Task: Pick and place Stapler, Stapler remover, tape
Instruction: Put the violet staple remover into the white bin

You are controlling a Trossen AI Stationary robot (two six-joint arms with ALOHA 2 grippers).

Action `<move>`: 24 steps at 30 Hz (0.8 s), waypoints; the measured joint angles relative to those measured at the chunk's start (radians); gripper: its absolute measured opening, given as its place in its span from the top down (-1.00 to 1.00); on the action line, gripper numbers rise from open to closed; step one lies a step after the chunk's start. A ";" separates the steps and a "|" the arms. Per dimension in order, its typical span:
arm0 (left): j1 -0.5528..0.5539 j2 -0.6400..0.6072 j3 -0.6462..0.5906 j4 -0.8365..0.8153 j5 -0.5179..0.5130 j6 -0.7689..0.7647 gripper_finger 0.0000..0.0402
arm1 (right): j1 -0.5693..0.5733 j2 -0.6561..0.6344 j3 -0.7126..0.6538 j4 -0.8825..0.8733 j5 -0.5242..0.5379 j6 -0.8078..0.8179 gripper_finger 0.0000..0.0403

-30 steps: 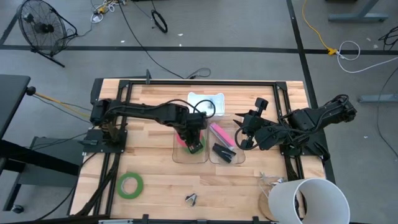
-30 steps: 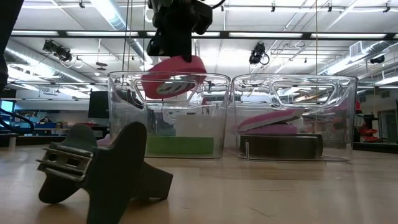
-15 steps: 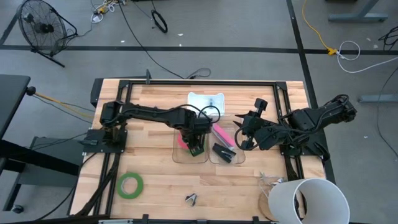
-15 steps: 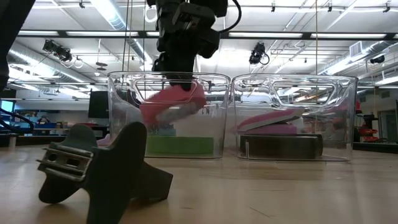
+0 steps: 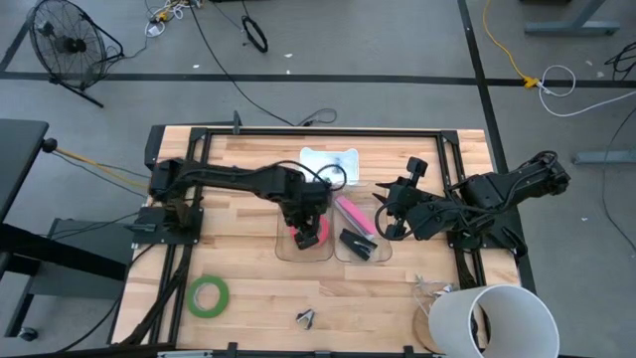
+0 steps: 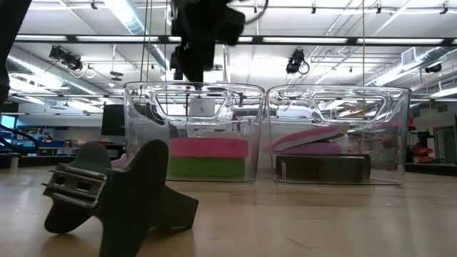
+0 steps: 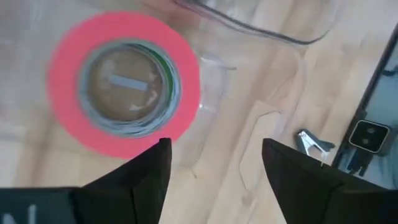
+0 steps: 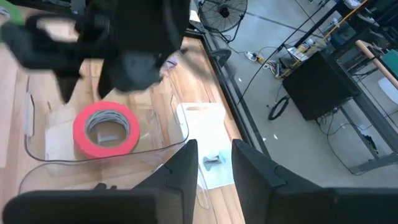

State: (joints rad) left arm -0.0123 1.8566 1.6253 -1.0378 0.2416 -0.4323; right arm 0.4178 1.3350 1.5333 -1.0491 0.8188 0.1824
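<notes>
A pink tape roll (image 5: 307,235) (image 7: 65,112) lies flat on a green roll (image 6: 207,168) inside the left clear bin (image 6: 143,128). My left gripper (image 5: 303,212) (image 6: 193,71) (image 7: 214,168) hangs open just above that bin, touching nothing. The right clear bin (image 5: 383,254) holds a pink stapler (image 5: 350,214) (image 6: 310,138) and a dark one (image 5: 358,245). A staple remover (image 5: 305,318) (image 6: 114,193) lies near the table's front edge. My right gripper (image 5: 386,211) (image 8: 214,168) waits mostly shut, raised beside the right bin.
A second green tape roll (image 5: 209,295) lies flat at the near left of the table. A white sheet (image 5: 328,162) lies behind the bins. A large white cup (image 5: 492,318) stands at the near right corner.
My left gripper has dipped toward the left bin with the pink tape roll and opened, letting it go. The roll, first held tilted at rim height, has dropped and now lies flat on the green roll.
</notes>
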 joint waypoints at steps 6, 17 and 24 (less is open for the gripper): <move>0.017 -0.155 0.000 -0.131 -0.265 0.057 -0.21 | 0.000 0.000 0.000 -0.002 -0.001 0.020 0.52; 0.296 -0.485 -0.153 -0.092 -0.501 0.036 -0.21 | 0.000 0.000 0.000 -0.008 -0.026 0.020 0.52; 0.511 -0.586 -0.368 0.033 -0.423 0.019 -0.21 | 0.000 0.000 0.000 -0.008 -0.025 -0.010 0.52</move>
State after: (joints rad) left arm 0.4986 1.2701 1.2576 -1.0044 -0.1811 -0.4135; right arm 0.4179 1.3350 1.5330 -1.0575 0.7937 0.1728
